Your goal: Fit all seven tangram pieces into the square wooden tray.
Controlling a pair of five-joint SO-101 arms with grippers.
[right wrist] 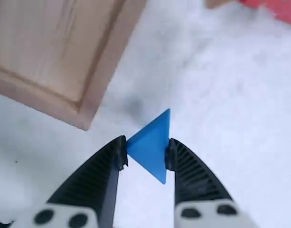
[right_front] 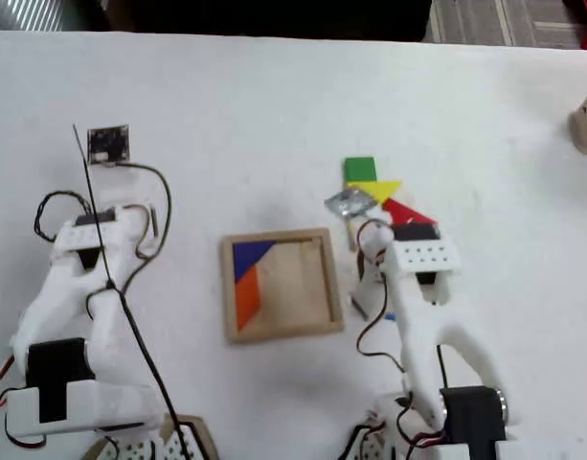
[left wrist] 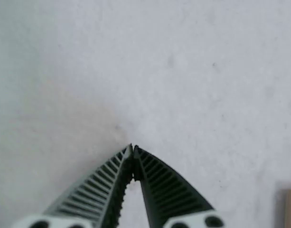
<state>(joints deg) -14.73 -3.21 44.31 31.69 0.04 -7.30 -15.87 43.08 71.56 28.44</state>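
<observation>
I've got the green piece (right_front: 360, 169), yellow triangle (right_front: 377, 190) and red piece (right_front: 403, 211) clustered beyond my right arm. The small blue triangle (right wrist: 152, 142) is pinched in my right gripper (right wrist: 146, 148), just off a corner of the wooden tray (right wrist: 107, 57). Inside the tray, a blue piece (right_front: 250, 257) and an orange piece (right_front: 248, 297). Left gripper (left wrist: 132, 154) has its fingers pressed together over the white table (left wrist: 183, 71).

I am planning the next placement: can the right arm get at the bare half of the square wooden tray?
Probably yes. The right gripper, shut on a small blue triangle, sits beside a corner of the square wooden tray; nothing lies between them.
</observation>
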